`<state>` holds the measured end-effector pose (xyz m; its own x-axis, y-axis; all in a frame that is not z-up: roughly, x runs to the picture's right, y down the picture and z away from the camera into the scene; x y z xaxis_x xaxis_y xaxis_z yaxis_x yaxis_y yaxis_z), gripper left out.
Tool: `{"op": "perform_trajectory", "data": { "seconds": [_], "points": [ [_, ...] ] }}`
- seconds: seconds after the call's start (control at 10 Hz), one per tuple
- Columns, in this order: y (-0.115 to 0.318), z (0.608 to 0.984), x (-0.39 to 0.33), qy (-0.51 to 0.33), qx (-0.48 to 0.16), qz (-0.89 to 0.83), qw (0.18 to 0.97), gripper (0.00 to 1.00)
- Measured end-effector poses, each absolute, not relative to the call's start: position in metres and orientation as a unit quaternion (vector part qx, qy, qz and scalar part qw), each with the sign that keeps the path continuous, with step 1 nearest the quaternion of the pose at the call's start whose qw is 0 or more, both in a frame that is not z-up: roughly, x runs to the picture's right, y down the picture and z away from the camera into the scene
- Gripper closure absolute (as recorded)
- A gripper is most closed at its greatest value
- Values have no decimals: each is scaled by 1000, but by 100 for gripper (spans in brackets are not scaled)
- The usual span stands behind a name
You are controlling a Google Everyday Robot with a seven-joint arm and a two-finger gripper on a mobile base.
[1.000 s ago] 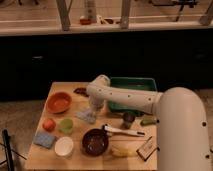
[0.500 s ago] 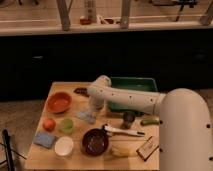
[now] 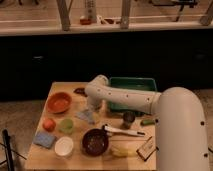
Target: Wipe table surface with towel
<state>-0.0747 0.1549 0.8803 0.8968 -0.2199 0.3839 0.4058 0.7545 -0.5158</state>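
A grey-blue towel (image 3: 86, 116) lies crumpled on the wooden table (image 3: 75, 155) near its middle. My white arm reaches from the right across the table, and the gripper (image 3: 92, 107) hangs down right over the towel, at or just above its upper edge.
Around the towel stand an orange bowl (image 3: 59, 102), a red fruit (image 3: 48, 124), a green cup (image 3: 66, 125), a blue sponge (image 3: 45, 139), a white cup (image 3: 64, 146), a dark bowl (image 3: 95, 141), a banana (image 3: 123, 150) and a dark cup (image 3: 129, 118). A green bin (image 3: 132, 92) sits at the back right.
The arm and gripper have shifted slightly over the towel; the other objects have stayed in place.
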Motion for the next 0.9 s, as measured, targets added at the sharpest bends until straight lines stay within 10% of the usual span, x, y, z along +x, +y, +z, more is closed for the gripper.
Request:
{"op": "perform_trajectory", "data": {
  "seconds": [0.9],
  "points": [
    [157,889,-90,-191,-309,-164,917,23]
  ]
}}
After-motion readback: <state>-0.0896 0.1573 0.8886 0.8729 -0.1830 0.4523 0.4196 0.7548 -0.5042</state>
